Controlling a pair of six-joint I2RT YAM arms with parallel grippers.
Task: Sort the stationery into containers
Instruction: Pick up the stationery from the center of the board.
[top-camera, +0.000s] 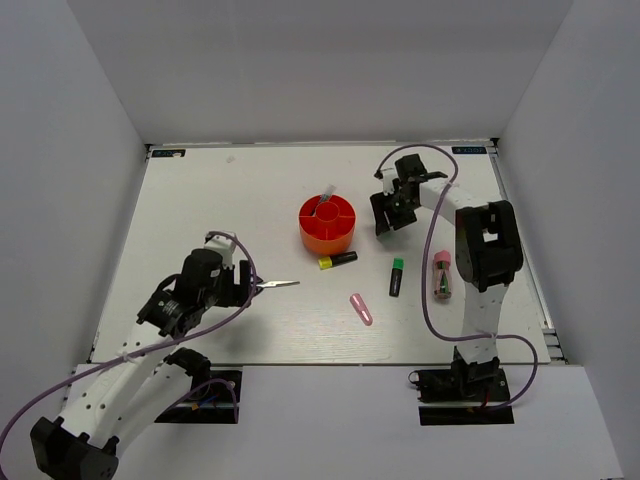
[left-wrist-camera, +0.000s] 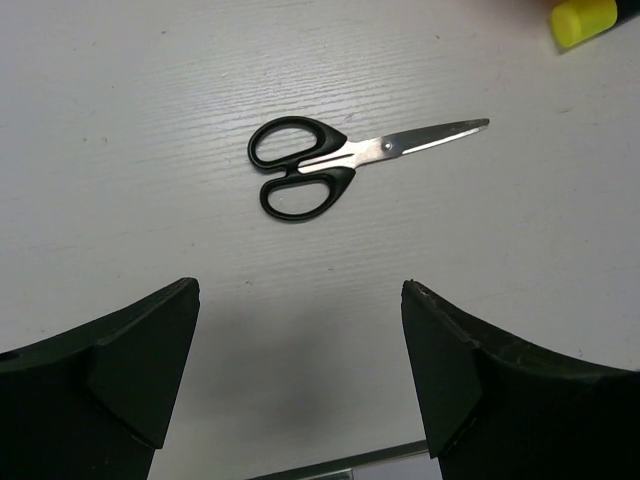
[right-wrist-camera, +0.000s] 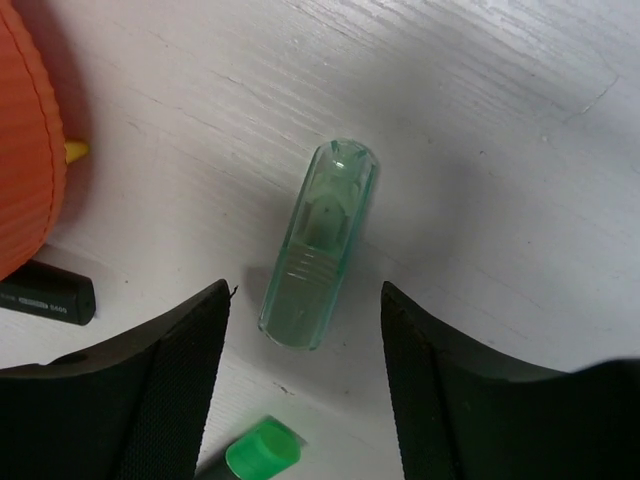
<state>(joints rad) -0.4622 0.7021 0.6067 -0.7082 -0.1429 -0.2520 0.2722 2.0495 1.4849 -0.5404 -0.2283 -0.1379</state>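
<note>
The red-orange organizer (top-camera: 326, 226) sits mid-table. Left of it, my left gripper (left-wrist-camera: 300, 300) hangs spread and empty over black-handled scissors (left-wrist-camera: 310, 170). My right gripper (right-wrist-camera: 305, 290), less widely spread, hangs over a pale green highlighter (right-wrist-camera: 320, 245). Next, I judge, I should lower and close.

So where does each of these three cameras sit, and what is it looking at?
Top external: above and behind the arms, looking down at the table and red-orange organizer; both arms show.
Left wrist: on the left arm, facing down at black-handled scissors; open left jaws show.
Right wrist: on the right arm, facing down at a pale green highlighter between open right jaws.
Shared: scissors appear in top and left wrist views.
</note>
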